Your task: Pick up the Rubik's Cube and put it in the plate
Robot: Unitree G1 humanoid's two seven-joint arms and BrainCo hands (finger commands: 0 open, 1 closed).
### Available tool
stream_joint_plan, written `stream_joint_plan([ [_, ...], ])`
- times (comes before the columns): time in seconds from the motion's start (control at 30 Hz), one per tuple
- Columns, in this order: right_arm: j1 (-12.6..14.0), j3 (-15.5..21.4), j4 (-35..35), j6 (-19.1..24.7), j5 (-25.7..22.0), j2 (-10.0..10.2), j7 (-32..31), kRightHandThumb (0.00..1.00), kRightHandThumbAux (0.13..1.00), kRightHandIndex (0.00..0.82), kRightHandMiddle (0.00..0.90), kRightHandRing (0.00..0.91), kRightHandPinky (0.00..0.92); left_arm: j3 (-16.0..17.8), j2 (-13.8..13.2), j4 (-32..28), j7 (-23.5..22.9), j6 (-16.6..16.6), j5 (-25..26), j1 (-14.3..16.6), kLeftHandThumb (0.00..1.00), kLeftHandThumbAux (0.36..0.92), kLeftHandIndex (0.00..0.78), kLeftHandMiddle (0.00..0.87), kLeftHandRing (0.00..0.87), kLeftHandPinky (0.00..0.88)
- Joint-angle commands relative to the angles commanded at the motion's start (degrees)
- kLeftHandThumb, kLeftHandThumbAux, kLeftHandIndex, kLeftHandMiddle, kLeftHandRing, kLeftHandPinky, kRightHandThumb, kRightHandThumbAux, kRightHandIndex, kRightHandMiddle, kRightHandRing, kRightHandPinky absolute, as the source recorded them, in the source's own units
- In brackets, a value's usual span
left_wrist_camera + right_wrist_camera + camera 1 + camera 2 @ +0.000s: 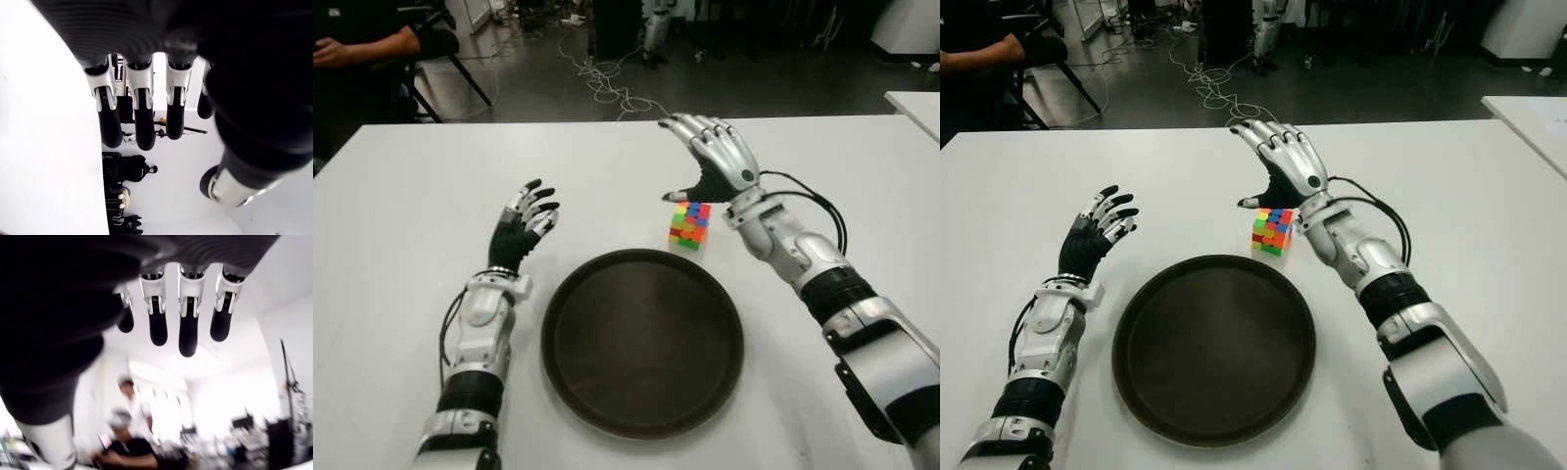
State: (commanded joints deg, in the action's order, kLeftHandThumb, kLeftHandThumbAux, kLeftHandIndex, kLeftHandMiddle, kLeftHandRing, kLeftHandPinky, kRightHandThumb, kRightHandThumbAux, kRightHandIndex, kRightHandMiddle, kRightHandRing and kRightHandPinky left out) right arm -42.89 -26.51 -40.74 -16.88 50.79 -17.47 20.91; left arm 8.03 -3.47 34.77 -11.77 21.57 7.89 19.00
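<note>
Item: Rubik's Cube (689,224), on white table (401,196), not yet grasped.
Near: empty plate (642,340). Just beyond its far rim, the cube; likely light, rigid, smooth-faced, so grip opposite flat sides. Right hand (713,157) above-behind, fingers spread, empty. Left hand (522,225) beside plate's left, spread.

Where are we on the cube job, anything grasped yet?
Nothing is grasped. The Rubik's Cube sits on the table just beyond the empty plate. The right robot hand hovers open beside it; the left robot hand is idle. Grasp, lift and placement remain.
</note>
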Motion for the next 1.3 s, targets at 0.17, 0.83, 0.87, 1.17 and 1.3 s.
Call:
stream_joint_plan([
  [0.17, 0.6, -1.5, 4.4, 4.2, 0.4, -1.3, -9.3, 0.000, 0.758, 0.168, 0.185, 0.205, 0.199, 0.0, 0.2, -0.7, 0.4, -0.7, 0.0, -0.4, 0.138, 0.741, 0.129, 0.209, 0.233, 0.265],
  [0.83, 1.2, -3.8, 13.4, 11.3, 0.7, -4.1, -30.7, 0.000, 0.774, 0.173, 0.204, 0.233, 0.249, -0.4, 0.0, -1.6, 0.1, -0.7, -0.3, -0.8, 0.117, 0.737, 0.130, 0.211, 0.231, 0.261],
  [0.87, 1.2, -3.8, 13.6, 11.4, 0.6, -4.1, -30.8, 0.000, 0.778, 0.181, 0.210, 0.238, 0.255, -0.5, 0.0, -1.7, 0.1, -0.8, -0.4, -0.8, 0.116, 0.736, 0.130, 0.210, 0.230, 0.256],
  [1.17, 1.2, -4.4, 15.0, 13.2, 1.0, -4.4, -33.7, 0.000, 0.789, 0.182, 0.201, 0.220, 0.228, -0.8, -0.3, -2.3, 0.7, -1.6, -1.2, -1.0, 0.120, 0.746, 0.129, 0.207, 0.230, 0.260],
  [1.3, 1.1, -4.6, 15.1, 13.7, 1.1, -4.4, -33.9, 0.000, 0.790, 0.189, 0.205, 0.224, 0.235, -0.9, -0.4, -2.6, 0.8, -2.0, -1.3, -1.0, 0.120, 0.750, 0.128, 0.204, 0.228, 0.263],
])
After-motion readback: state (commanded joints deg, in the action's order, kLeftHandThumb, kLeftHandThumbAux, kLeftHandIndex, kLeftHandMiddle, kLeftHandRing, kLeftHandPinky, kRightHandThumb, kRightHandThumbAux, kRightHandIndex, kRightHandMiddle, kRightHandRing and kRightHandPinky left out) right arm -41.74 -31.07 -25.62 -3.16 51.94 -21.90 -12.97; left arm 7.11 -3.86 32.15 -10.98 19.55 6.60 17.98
